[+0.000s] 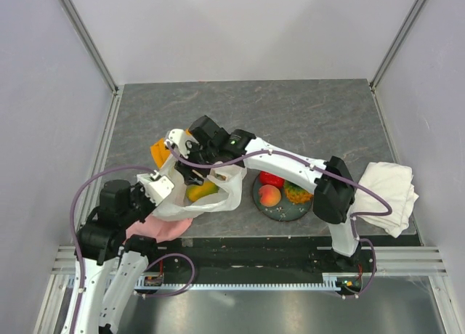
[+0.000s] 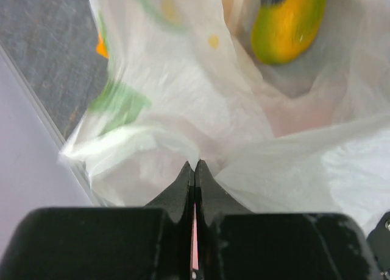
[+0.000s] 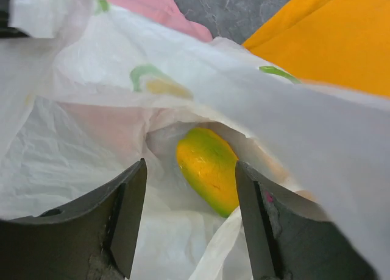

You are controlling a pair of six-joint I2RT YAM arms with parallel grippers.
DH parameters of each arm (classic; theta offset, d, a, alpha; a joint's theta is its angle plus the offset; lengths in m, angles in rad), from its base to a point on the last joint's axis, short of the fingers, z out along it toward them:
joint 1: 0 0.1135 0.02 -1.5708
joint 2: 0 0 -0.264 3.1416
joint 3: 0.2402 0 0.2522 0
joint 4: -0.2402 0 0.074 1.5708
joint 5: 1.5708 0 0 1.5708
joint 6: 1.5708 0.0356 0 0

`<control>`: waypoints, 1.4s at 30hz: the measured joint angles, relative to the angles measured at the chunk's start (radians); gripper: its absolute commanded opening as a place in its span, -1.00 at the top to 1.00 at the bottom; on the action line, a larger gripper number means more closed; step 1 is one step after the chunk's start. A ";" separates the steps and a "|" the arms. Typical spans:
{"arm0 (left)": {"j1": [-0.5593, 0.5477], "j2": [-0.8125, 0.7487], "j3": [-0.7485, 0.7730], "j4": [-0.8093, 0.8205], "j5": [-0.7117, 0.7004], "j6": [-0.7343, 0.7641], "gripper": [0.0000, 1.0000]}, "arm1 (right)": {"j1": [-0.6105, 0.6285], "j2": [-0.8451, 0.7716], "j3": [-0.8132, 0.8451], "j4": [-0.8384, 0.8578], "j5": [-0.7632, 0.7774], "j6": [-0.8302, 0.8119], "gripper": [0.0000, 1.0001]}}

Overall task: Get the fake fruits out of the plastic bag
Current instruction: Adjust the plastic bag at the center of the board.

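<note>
Top looks down; wrist cameras closely share bag [image 2: 170, 109].

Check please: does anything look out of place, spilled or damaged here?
Nothing is spilled or damaged. Only the mango lies inside the plastic bag; the peach, red pepper and pineapple sit on the dark plate.

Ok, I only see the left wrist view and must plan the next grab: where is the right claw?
Observer: The right claw is open in the mouth of the bag, with the mango just ahead of it, not gripped.
Operator: Any fruit out already?
Observer: Yes, a pepper, a peach and a pineapple sit on a dark plate right of the bag.
</note>
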State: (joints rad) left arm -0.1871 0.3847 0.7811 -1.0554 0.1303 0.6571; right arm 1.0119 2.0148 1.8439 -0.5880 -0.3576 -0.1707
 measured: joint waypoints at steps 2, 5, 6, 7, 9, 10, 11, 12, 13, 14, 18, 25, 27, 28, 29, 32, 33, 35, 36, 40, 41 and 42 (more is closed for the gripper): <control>0.000 -0.001 -0.029 -0.013 -0.017 0.026 0.97 | 0.000 -0.031 -0.029 0.000 0.016 -0.021 -0.36; 0.000 0.003 -0.051 -0.028 -0.036 0.044 0.97 | -0.007 -0.066 -0.111 -0.016 0.021 -0.040 -0.33; 0.000 0.004 -0.052 -0.035 -0.041 0.045 0.97 | -0.012 -0.071 -0.133 -0.024 0.021 -0.042 -0.31; 0.000 0.003 -0.052 -0.039 -0.043 0.045 0.97 | -0.019 -0.071 -0.151 -0.031 0.020 -0.043 -0.28; 0.000 0.003 -0.055 -0.041 -0.049 0.045 0.97 | -0.038 -0.069 -0.166 -0.047 0.019 -0.043 -0.23; 0.000 0.003 -0.056 -0.042 -0.050 0.045 0.97 | -0.048 -0.068 -0.167 -0.056 0.017 -0.044 -0.22; 0.000 0.000 -0.061 -0.042 -0.053 0.045 0.97 | -0.055 -0.068 -0.166 -0.057 0.016 -0.045 -0.20; 0.000 -0.006 -0.069 -0.043 -0.055 0.045 0.97 | -0.064 -0.068 -0.165 -0.056 0.014 -0.048 -0.20; 0.000 -0.013 -0.076 -0.045 -0.057 0.045 0.97 | -0.069 -0.067 -0.163 -0.056 0.014 -0.050 -0.19; 0.000 -0.024 -0.084 -0.050 -0.061 0.045 0.97 | -0.074 -0.061 -0.158 -0.056 0.011 -0.053 -0.20; 0.000 -0.069 -0.095 -0.074 -0.074 0.044 0.96 | -0.070 -0.019 -0.147 -0.048 -0.011 -0.085 -0.20; 0.000 -0.045 -0.052 -0.070 0.019 0.045 0.97 | -0.018 -0.098 -0.433 -0.003 0.006 -0.185 -0.18; 0.000 -0.024 -0.043 -0.064 0.070 0.051 0.97 | -0.005 -0.134 -0.518 -0.004 0.018 -0.195 -0.18; 0.000 -0.014 -0.043 -0.064 0.095 0.060 0.97 | -0.004 -0.149 -0.546 -0.003 0.021 -0.199 -0.16; 0.000 -0.006 -0.044 -0.065 0.117 0.072 0.97 | -0.004 -0.160 -0.562 -0.004 0.024 -0.201 -0.16; 0.000 -0.001 -0.051 -0.065 0.172 0.121 0.97 | -0.010 -0.195 -0.582 0.013 0.035 -0.208 -0.17; 0.000 -0.001 -0.053 -0.065 0.187 0.135 0.97 | -0.013 -0.205 -0.582 0.024 0.035 -0.211 -0.18; 0.000 -0.001 -0.054 -0.065 0.213 0.164 0.97 | -0.015 -0.234 -0.582 0.058 0.033 -0.224 -0.16; 0.000 -0.001 -0.054 -0.065 0.225 0.179 0.97 | -0.016 -0.250 -0.580 0.076 0.031 -0.231 -0.15; 0.000 -0.001 -0.055 -0.064 0.261 0.209 0.97 | -0.020 -0.266 -0.533 0.108 -0.009 -0.275 -0.14; 0.000 0.000 -0.055 -0.064 0.266 0.211 0.97 | -0.020 -0.266 -0.518 0.108 -0.017 -0.288 -0.14; 0.000 0.003 -0.055 -0.064 0.269 0.213 0.97 | -0.020 -0.266 -0.494 0.099 -0.030 -0.306 -0.14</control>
State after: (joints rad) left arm -0.1871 0.3878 0.7261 -1.1194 0.3996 0.8703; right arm 0.9920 1.7489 1.3495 -0.4892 -0.3878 -0.4770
